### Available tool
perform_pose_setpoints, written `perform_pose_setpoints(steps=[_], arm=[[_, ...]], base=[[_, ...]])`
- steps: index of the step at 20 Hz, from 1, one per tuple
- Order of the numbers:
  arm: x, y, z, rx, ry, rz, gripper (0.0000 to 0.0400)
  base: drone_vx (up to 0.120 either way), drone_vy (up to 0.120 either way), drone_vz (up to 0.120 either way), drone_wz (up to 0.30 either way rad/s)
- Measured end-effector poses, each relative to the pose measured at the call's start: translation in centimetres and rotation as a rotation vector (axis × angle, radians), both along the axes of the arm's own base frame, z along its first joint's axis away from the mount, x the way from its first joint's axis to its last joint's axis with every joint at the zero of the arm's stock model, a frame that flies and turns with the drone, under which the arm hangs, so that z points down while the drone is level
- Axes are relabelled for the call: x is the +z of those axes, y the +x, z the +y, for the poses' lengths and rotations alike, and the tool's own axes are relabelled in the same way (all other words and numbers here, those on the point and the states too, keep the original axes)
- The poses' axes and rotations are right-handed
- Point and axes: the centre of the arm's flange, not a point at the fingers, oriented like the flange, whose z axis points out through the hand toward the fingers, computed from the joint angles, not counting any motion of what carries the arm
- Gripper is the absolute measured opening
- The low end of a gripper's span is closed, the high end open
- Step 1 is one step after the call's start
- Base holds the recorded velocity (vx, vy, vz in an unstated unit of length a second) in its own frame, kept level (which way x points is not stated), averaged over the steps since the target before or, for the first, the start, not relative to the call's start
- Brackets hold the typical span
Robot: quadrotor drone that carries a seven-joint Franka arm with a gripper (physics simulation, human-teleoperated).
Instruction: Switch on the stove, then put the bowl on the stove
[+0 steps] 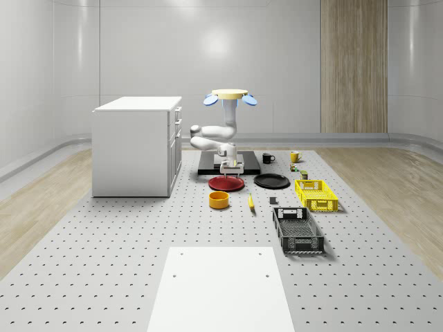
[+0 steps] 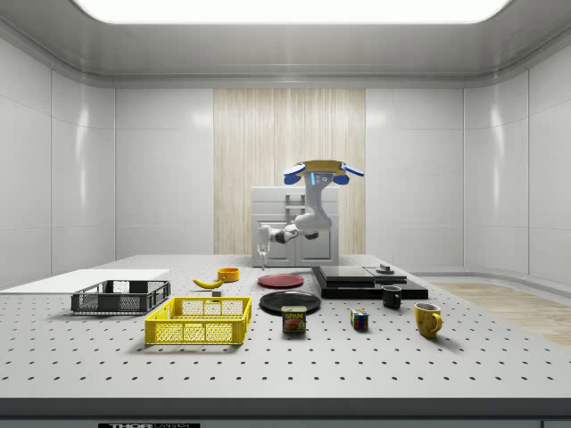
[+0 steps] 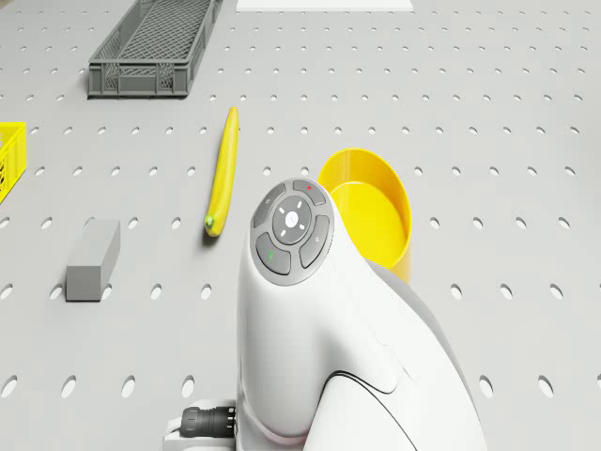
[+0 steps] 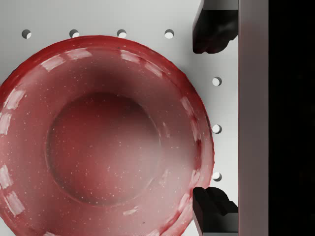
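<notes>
drone [image 1: 230, 96] hovers over the stove [image 1: 229, 166]'s front edge; gripper [image 1: 231, 169] hangs wide open above the red plate [image 4: 98, 142]; yellow bowl [image 1: 219, 200] sits on the table at the plate's 6 o'clock in the whole-scene view

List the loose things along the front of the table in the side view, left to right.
Dark crate → yellow crate → Spam can → puzzle cube → black mug → yellow mug.

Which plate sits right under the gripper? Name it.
The red plate: the gripper hangs just above its edge beside the stove, fingers open. The black plate lies apart, toward the whole-scene view's right.
</notes>
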Motion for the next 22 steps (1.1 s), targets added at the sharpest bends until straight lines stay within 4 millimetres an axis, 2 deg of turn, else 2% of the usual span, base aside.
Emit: perform_pose_setpoints(steps=[5, 9, 17, 22], arm=[[0.00, 0.00, 0.00, 0.000, 0.000, 0.000, 0.0400], [0.00, 0.00, 0.00, 0.000, 0.000, 0.000, 0.0400], [0.00, 0.00, 0.00, 0.000, 0.000, 0.000, 0.0400], [0.00, 0.00, 0.00, 0.000, 0.000, 0.000, 0.0400]], base=[[0.120, 0.000, 0.000, 0.000], [0.120, 0.000, 0.080, 0.000], [0.120, -0.065, 0.000, 0.000], [0.120, -0.008, 0.000, 0.000]])
